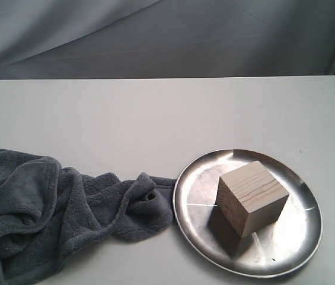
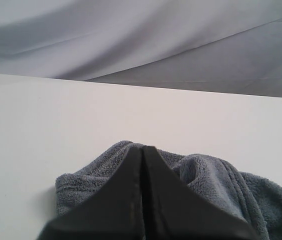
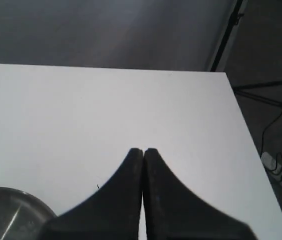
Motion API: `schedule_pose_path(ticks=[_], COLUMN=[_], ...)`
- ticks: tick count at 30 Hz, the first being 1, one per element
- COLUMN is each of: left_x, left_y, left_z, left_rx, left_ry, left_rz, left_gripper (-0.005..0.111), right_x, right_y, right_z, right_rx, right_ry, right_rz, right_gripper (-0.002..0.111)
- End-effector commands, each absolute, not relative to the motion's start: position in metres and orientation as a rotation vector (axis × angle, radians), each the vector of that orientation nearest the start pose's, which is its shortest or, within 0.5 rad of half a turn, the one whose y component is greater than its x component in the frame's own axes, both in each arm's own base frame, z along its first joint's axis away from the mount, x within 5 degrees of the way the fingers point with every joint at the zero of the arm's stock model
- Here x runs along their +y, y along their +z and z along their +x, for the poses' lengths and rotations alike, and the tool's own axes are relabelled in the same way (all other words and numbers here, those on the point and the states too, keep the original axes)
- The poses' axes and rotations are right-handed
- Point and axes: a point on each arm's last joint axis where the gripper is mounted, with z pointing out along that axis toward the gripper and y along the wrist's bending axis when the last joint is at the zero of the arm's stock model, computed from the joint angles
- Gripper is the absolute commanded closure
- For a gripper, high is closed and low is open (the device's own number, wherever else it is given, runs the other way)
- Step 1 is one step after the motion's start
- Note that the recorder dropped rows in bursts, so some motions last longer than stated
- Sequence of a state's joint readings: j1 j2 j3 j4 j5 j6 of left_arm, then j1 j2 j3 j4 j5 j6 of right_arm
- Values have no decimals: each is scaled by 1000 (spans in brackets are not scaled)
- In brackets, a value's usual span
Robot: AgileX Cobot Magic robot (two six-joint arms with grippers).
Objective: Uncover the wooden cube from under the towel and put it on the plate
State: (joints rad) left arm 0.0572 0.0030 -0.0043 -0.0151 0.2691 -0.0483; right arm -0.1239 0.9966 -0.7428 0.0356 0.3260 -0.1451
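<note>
A plain white matte tabletop fills the scene under soft, even light. Behind its far edge hangs a grey fabric backdrop with long slanting folds. Past the table's right side a thin black metal stand rises from a dark floor, where a white power strip lies with its cable.

One pale light-wood cube with grain lines, one large round shiny stainless-steel plate, one dark grey plush fleece towel, and one flat white surface. Two black end effectors: the left end effector and the right end effector.
</note>
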Motion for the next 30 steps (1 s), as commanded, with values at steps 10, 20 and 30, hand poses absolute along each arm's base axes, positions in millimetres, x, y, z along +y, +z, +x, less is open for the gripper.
schedule_pose_path(ticks=[10,20,30], left_x=[3,3,3], left_y=[190,190,190], left_z=[55,55,55], left_rx=[1740,1740,1740], left_ry=[-11,-11,-11], left_rz=[-104,-104,-104], left_gripper=[107,107,107], right_x=[-6,2,3], right_y=[334,345,354], right_z=[147,90,31], right_rx=[1852,1807,1632], right_ry=[-90,-50,-61], right_rz=[-54,-95,-103], right_gripper=[108,108,108])
